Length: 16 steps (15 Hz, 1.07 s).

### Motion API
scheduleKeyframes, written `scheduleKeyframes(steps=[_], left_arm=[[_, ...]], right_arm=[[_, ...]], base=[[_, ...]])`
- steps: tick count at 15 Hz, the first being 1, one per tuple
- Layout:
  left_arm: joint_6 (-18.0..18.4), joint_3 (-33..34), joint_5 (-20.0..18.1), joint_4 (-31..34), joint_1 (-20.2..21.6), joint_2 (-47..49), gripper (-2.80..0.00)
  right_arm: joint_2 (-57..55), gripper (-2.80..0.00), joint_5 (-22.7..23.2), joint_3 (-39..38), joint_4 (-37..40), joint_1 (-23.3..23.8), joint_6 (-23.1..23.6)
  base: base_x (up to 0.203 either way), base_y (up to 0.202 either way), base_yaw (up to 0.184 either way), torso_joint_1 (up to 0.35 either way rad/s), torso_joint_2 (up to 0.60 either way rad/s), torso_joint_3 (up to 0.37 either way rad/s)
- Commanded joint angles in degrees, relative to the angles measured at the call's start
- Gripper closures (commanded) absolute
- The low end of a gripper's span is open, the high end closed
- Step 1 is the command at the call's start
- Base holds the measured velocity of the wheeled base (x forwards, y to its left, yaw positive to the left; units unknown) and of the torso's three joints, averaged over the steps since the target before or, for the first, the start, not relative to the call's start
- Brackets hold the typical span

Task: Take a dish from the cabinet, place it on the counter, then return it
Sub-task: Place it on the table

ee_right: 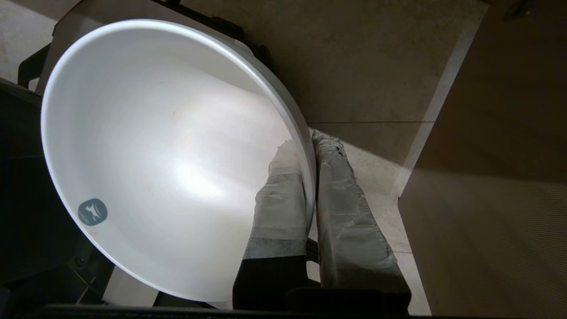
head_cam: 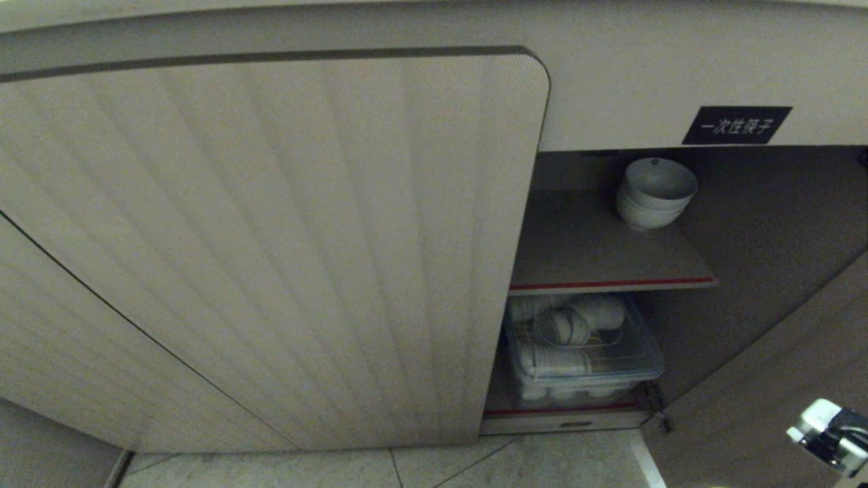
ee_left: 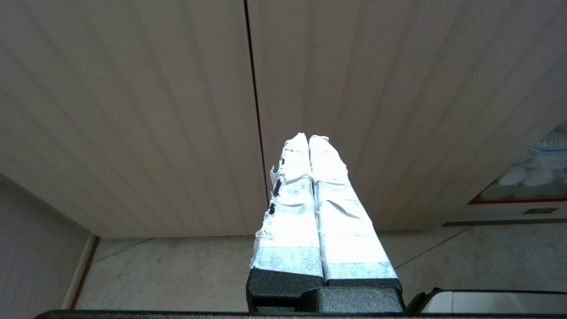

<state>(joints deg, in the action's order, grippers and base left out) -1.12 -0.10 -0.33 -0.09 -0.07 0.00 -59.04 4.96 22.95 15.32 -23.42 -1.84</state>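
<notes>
Dish [ee_right: 168, 159] hung low beside the open cabinet [head_cam: 678, 224], its rim pinched in the right pincer [ee_right: 310, 150], one finger inside the bowl and one outside, floor tiles [ee_right: 363, 88] beneath. The left pincer [ee_left: 308, 141] sat clenched and empty, facing the ribbed door [ee_left: 398, 88]. To my eye, the carry wanted the bowl kept level and well clear of the stack of bowls [head_cam: 654, 193] on the red-edged shelf [head_cam: 610, 285].

left gripper [ee_left: 308, 141] closed, right gripper [ee_right: 308, 144] clamped, low
</notes>
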Motion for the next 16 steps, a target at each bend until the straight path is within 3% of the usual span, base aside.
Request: scheduleKeyframes(steps=[1,16], left_arm=[[0.0,0.0,0.1,0.0,0.1,0.0,0.00],[0.0,0.0,0.0,0.0,0.0,0.0,0.00]], right_arm=[[-0.3,0.00,0.0,0.2,0.1,-0.9,-0.1],[-0.6,0.00,1.7,0.3,0.1,-1.9,0.6]], base=[[0.000,0.000,0.000,0.000,0.00,0.000],[0.000,0.000,0.000,0.000,0.00,0.000]])
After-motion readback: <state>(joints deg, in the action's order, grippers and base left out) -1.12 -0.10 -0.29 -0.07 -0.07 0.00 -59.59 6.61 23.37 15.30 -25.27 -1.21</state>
